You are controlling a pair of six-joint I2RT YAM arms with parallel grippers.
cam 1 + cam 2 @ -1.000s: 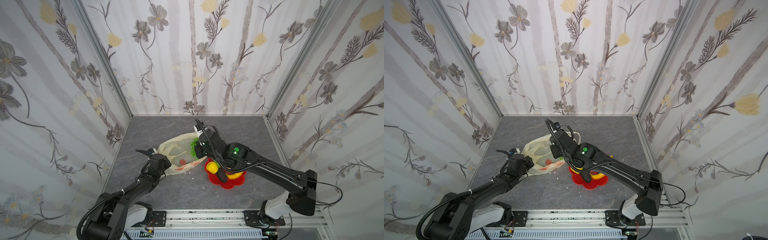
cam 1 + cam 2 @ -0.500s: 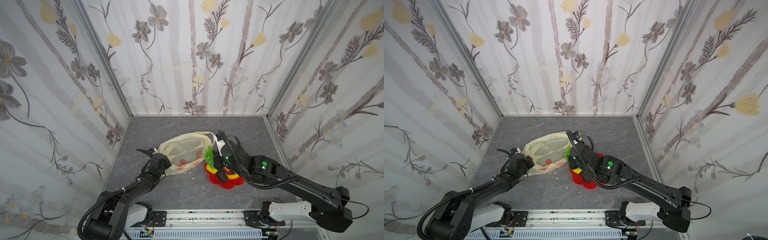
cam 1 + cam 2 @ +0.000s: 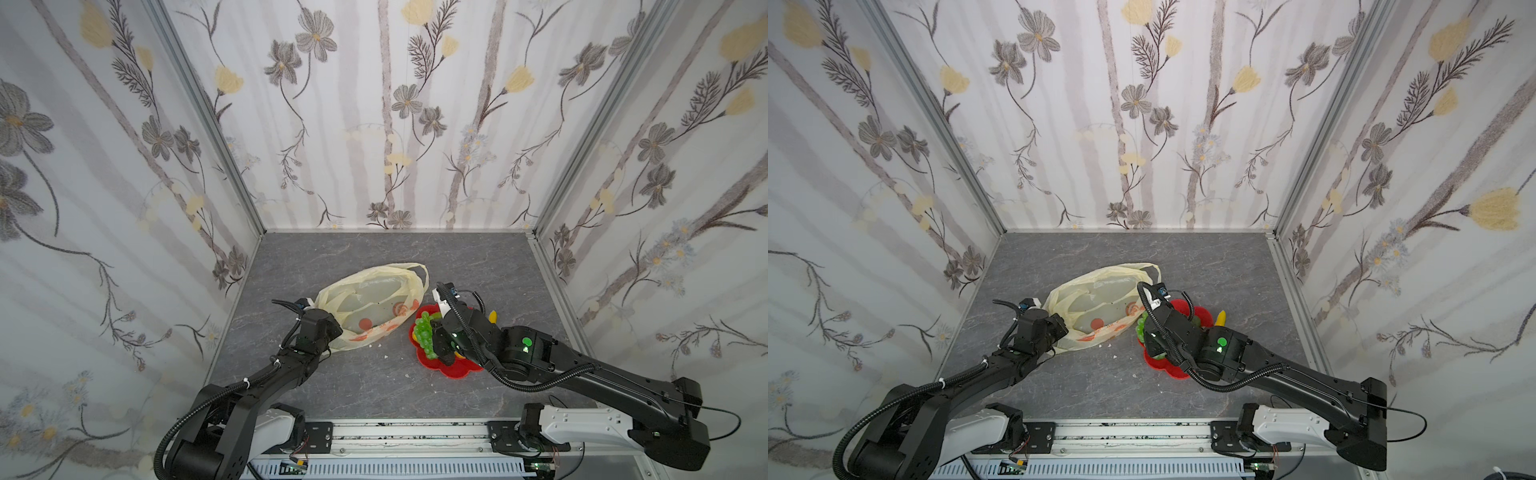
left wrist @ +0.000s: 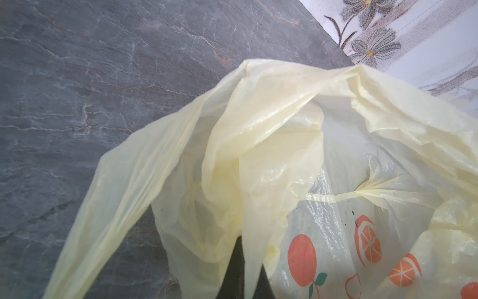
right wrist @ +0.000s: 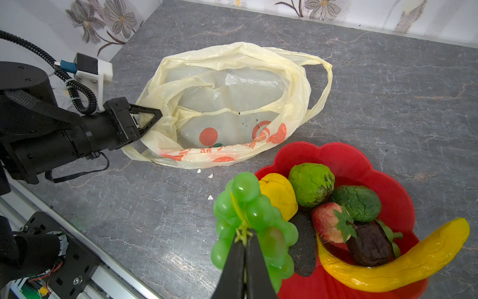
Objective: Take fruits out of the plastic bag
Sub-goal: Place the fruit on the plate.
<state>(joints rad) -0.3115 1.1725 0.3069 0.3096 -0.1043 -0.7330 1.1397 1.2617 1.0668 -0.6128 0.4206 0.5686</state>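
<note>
The pale-yellow plastic bag (image 3: 370,303) (image 3: 1100,307) (image 5: 227,103) lies slack on the grey table, and I see no fruit through it. My left gripper (image 4: 248,248) (image 5: 155,116) is shut on the bag's edge (image 4: 258,207). My right gripper (image 5: 244,239) is shut on the stem of the green grape bunch (image 5: 248,207) (image 3: 424,334), which hangs over the rim of the red plate (image 5: 349,158) on the bag's side. In the plate lie a lemon (image 5: 280,196), a green citrus (image 5: 311,183), an avocado (image 5: 358,203), a strawberry (image 5: 327,222), a dark brown piece (image 5: 370,243) and a banana (image 5: 413,261).
The red plate (image 3: 453,370) (image 3: 1167,365) stands right of the bag, almost touching it. Small white crumbs (image 5: 210,176) lie between them. Flowered walls close in the table on three sides, and a metal rail (image 3: 395,432) runs along the front edge.
My right gripper has carried the grape bunch from the bag's mouth rightward and nearer, to the plate's rim. The left gripper has kept its hold on the bag.
</note>
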